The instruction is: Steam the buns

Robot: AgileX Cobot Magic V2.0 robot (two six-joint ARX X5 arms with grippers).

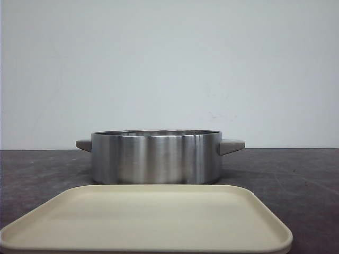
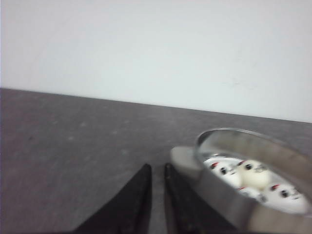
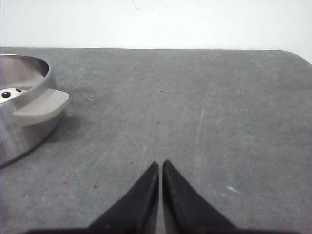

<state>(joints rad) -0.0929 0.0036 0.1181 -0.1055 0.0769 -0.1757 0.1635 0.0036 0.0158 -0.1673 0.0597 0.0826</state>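
Buns [image 2: 253, 178] sit below the pot [image 1: 156, 157] rim; left end effector [image 2: 157, 170] and right end effector [image 3: 160, 165] hover closed beside its handles.

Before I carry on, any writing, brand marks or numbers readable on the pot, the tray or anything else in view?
None readable in any view.
Steel pot: bare brushed metal, no marking on the wall or handles.
Cream tray: plain.
Buns inside the pot: only printed faces, blurred, no letters.
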